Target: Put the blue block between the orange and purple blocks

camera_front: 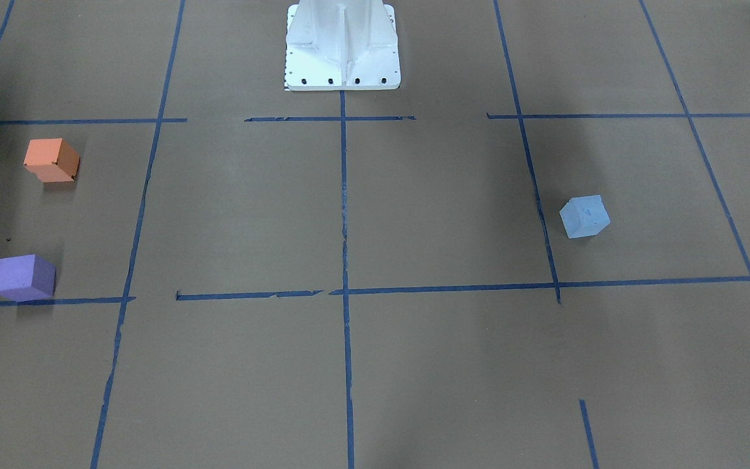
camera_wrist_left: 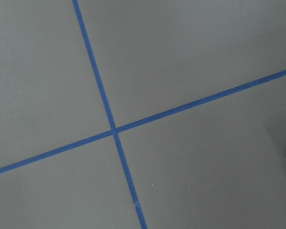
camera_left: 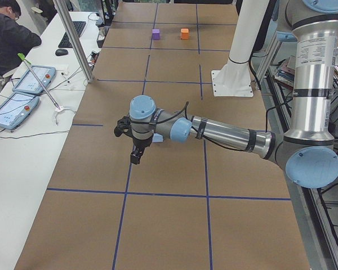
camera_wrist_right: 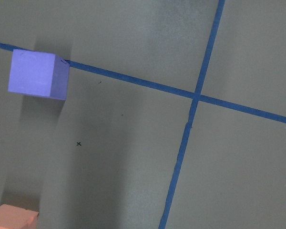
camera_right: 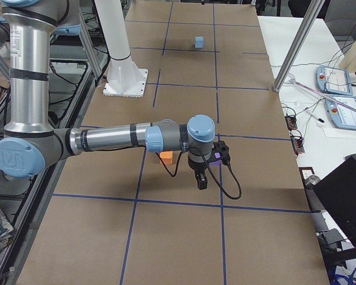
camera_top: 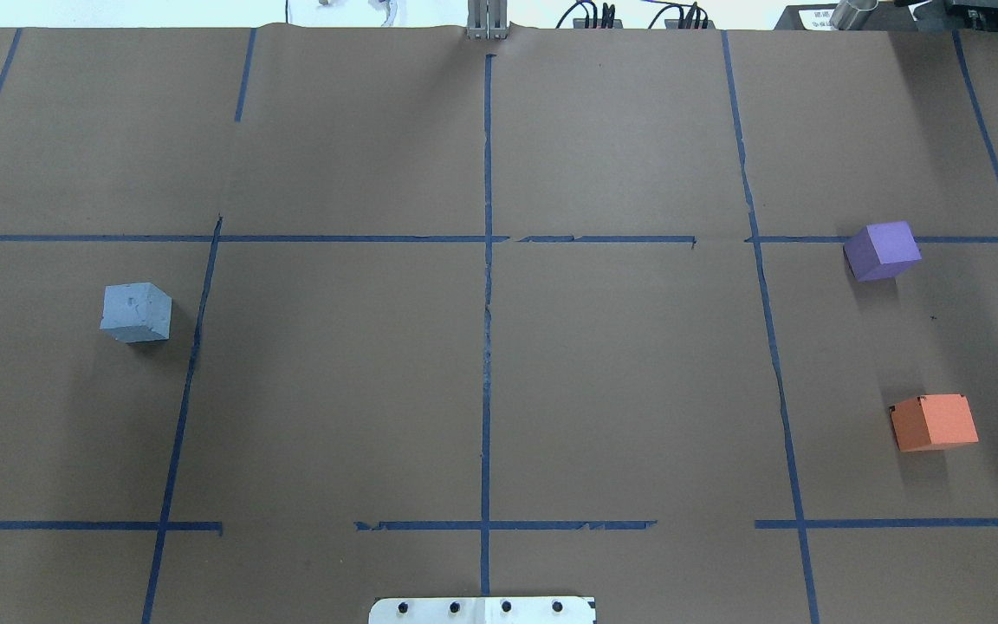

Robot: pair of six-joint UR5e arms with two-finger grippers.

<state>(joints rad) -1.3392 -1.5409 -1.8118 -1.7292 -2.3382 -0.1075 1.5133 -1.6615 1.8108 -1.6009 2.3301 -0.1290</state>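
I read this as the very start, with nothing grasped yet. The small pale-blue foam cube [camera_top: 136, 313] sits alone on the brown paper-covered tabletop [camera_top: 620, 373], on the robot's left side, just beside a blue tape line [camera_top: 191, 364].

The orange foam cube [camera_top: 934, 422] and the purple foam cube [camera_top: 882, 250] stand far off on the robot's right side. There is a bare gap between them, and the orange one is nearer the robot's base.

The left gripper [camera_left: 136, 156] hangs above the tabletop near the blue cube, and its wrist camera catches only a corner of that cube at the frame edge. The right gripper [camera_right: 200, 181] hovers by the orange and purple pair. Only the side views show the grippers, and both are spread open.

Next, I judge, the left gripper must centre over the blue cube, square its fingers to the turned faces and descend. The carry across is long, so a hand-over may be needed.
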